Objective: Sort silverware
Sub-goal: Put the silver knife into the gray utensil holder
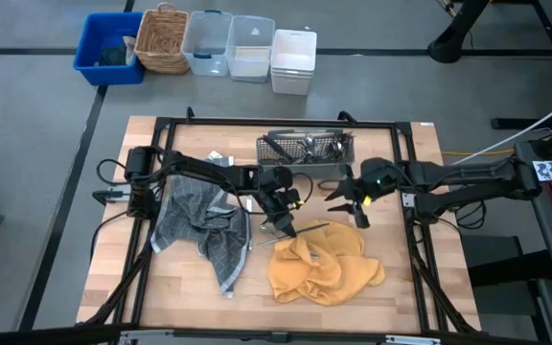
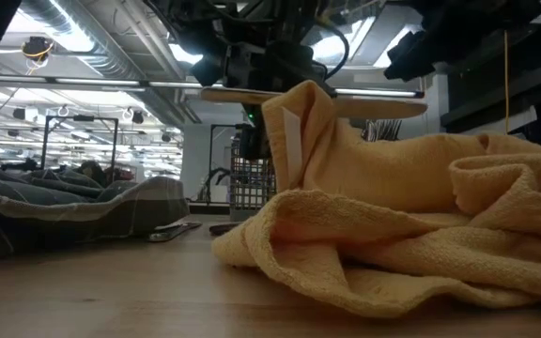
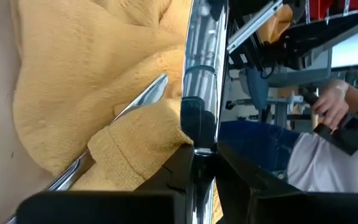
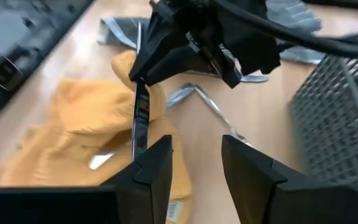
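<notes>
My left gripper (image 1: 281,218) is shut on a slim shiny piece of silverware (image 1: 310,228) and holds it over the crumpled yellow towel (image 1: 324,268). In the left wrist view another piece of silverware (image 3: 138,99) lies on that towel, partly under a fold. A further piece (image 4: 211,104) lies on the wood between the towel and the grey mesh caddy (image 1: 305,149), which holds more silverware. My right gripper (image 1: 346,197) stands open just right of the held piece, with nothing between its fingers (image 4: 151,165). My left gripper pinches the silverware piece between its two fingers, near its middle. The fingers come slanting down from the table's left. The piece (image 2: 346,98) lies about level, clear of the towel, with about half its length reaching toward my right gripper.
A grey checked cloth (image 1: 204,230) lies bunched at the table's left, under the left arm. Black frame rails (image 1: 410,182) border the tabletop. Bins and a wicker basket (image 1: 161,38) stand on the floor beyond the far edge. A person (image 3: 328,106) shows beyond the table.
</notes>
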You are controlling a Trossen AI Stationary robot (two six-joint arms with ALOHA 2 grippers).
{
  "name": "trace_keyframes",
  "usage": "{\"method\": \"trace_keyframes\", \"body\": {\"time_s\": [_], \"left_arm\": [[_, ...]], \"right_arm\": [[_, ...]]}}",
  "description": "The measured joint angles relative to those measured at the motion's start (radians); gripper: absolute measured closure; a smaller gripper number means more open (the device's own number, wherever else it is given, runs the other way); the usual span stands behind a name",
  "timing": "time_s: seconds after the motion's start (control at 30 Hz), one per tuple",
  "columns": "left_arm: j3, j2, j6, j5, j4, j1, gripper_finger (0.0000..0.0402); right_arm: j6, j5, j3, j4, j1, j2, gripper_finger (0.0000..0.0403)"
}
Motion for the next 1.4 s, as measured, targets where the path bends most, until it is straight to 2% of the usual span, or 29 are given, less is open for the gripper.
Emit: {"method": "trace_keyframes", "body": {"time_s": [0.2,0.5,0.93,1.4], "left_arm": [[0.0,0.0,-0.02,0.0,0.0,0.019,0.0363],[0.0,-0.001,-0.042,-0.001,0.049,0.027,0.0361],[0.0,-0.001,-0.047,-0.004,0.038,0.027,0.0363],[0.0,-0.001,-0.04,0.001,0.048,0.026,0.0362]], "right_arm": [[-0.08,0.167,0.0,0.003,0.108,0.015,0.0262],[-0.135,0.26,0.0,-0.003,0.181,0.113,0.0262],[-0.135,0.261,0.0,0.001,0.179,0.161,0.0262],[-0.125,0.288,0.0,-0.001,0.178,0.089,0.0262]]}}
